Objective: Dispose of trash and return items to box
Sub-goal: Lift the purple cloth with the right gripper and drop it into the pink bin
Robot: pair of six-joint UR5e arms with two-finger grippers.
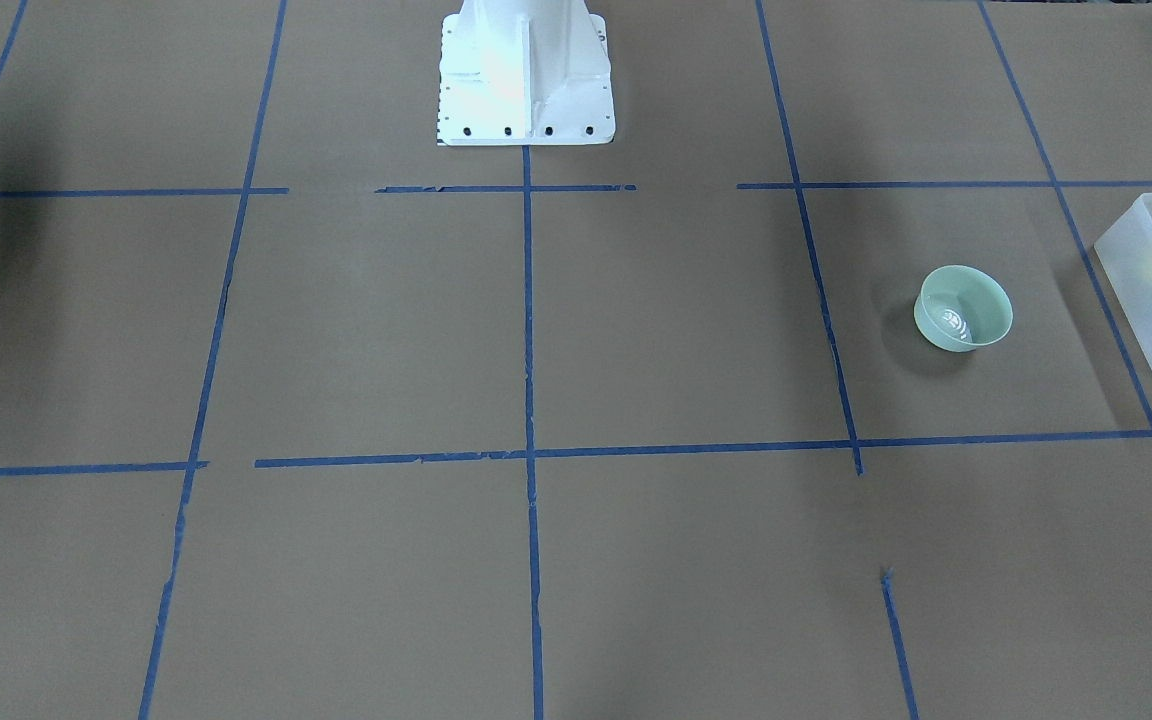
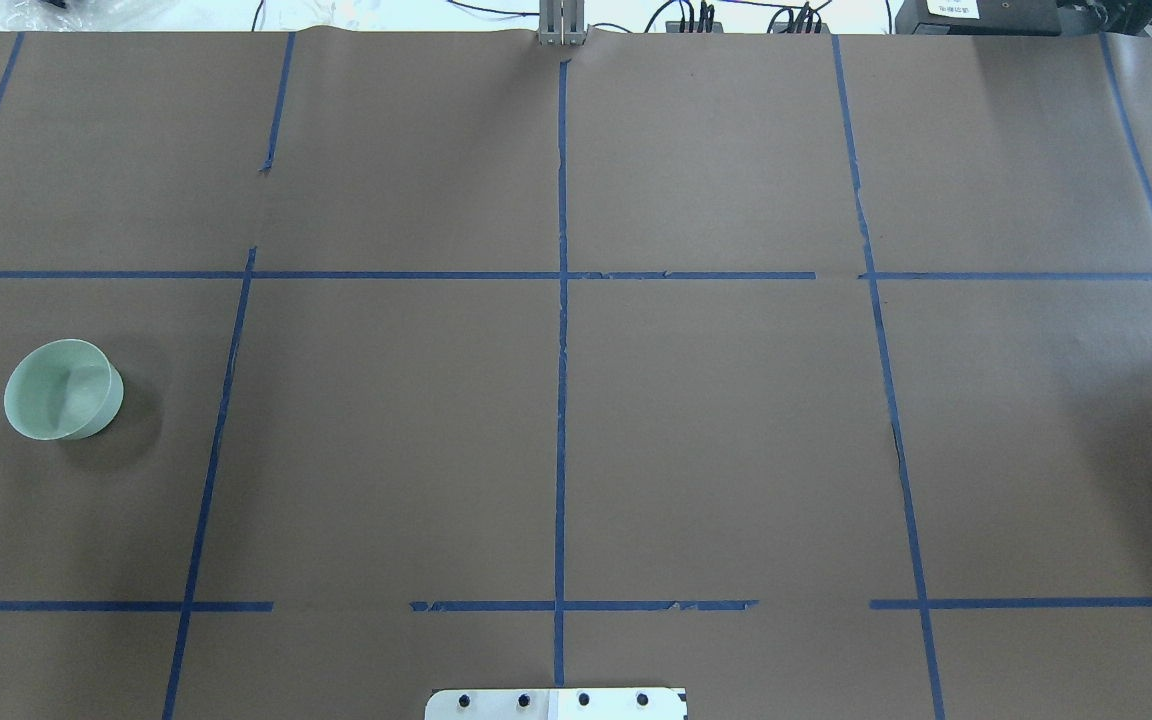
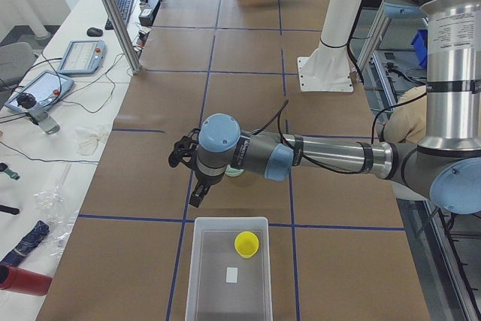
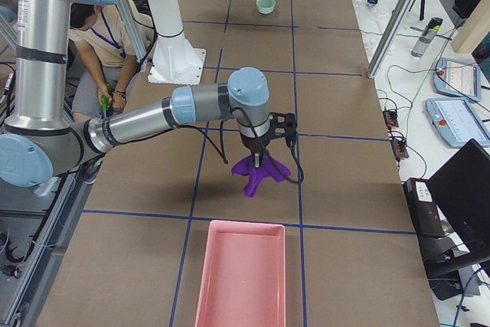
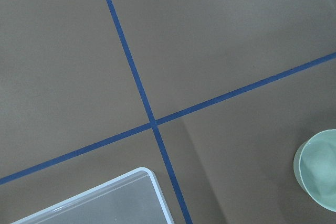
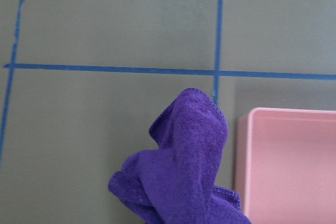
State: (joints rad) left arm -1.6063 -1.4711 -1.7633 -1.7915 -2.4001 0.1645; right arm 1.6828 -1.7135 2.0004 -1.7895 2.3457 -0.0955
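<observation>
Purple cloth (image 6: 184, 171) fills the lower middle of the right wrist view, very close to the lens, with its folds standing up in a peak. In the exterior right view it hangs directly under the right gripper (image 4: 257, 160). Its lowest folds hang clear of the paper. The fingers are clenched on the cloth.

The table (image 2: 716, 430) is covered with brown paper and divided by blue tape lines. The right arm (image 4: 153, 116) reaches out over it, and the left arm (image 3: 323, 154) does the same at the other end.

The pink tray (image 4: 239, 281) lies just beyond the right gripper, toward the table's right end. In the wrist view its corner is just beside the cloth.

The box (image 3: 214, 261) stands on the table just beyond the left gripper (image 3: 197, 195), toward the table's left end. This gripper points down over the paper, near the short wall of the box. Only the side view shows it, so it cannot be told whether it is released or clenched.

The green bowl (image 1: 964, 308) sits upright on the table, on the other side of the left gripper from the box and apart from it.

The yellow cup (image 3: 246, 243) stands upright inside the box, in the end nearest to the left gripper and close to the wall on the robot's side. The white label (image 3: 231, 274) lies on the floor of the box, a little farther from the gripper than the cup.
</observation>
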